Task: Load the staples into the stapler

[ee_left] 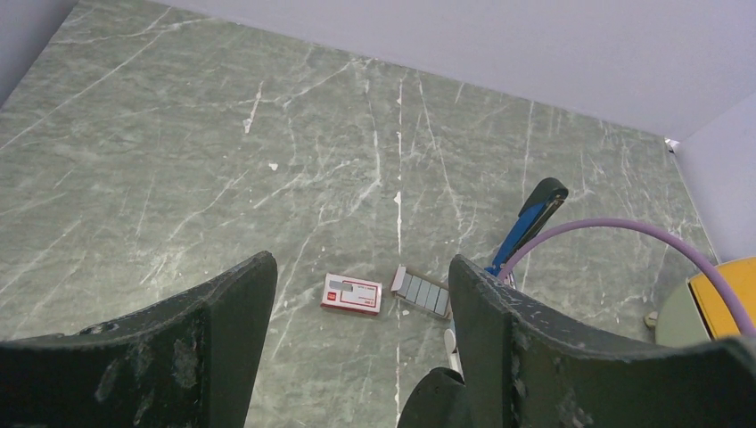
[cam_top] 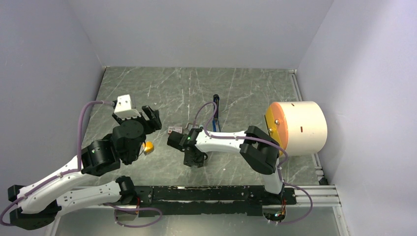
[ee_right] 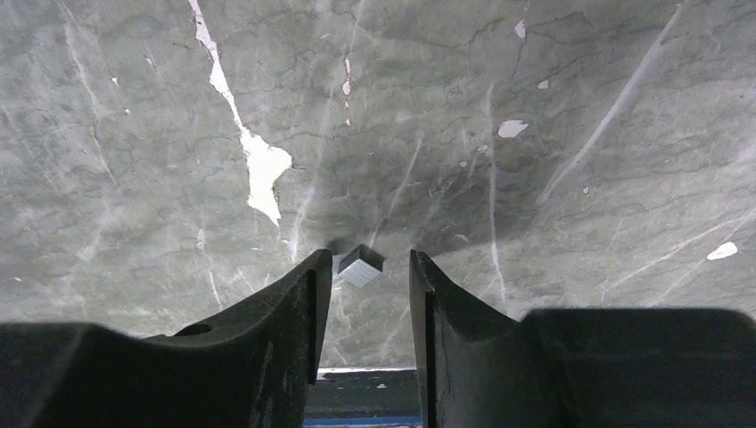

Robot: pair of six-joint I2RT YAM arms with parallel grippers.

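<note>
A short silvery strip of staples (ee_right: 360, 268) lies on the table just past my right gripper's tips, closer to the left finger (ee_right: 314, 276), with a gap on the other side. The right gripper (ee_right: 370, 260) points down at the table (cam_top: 194, 162) with its jaws narrowly apart and nothing clamped. The blue stapler (cam_top: 216, 112) lies behind the right arm and also shows in the left wrist view (ee_left: 528, 225). The red-and-white box (ee_left: 352, 293) and the grey tray (ee_left: 424, 292) of staples sit beside it. My left gripper (cam_top: 151, 118) hovers open and empty (ee_left: 361, 263).
A large cream cylinder with an orange face (cam_top: 297, 128) stands at the right. A small orange-yellow block (cam_top: 147, 147) lies under the left arm. A purple cable (ee_left: 624, 234) crosses the left wrist view. Grey walls close in the marble table (cam_top: 162, 83).
</note>
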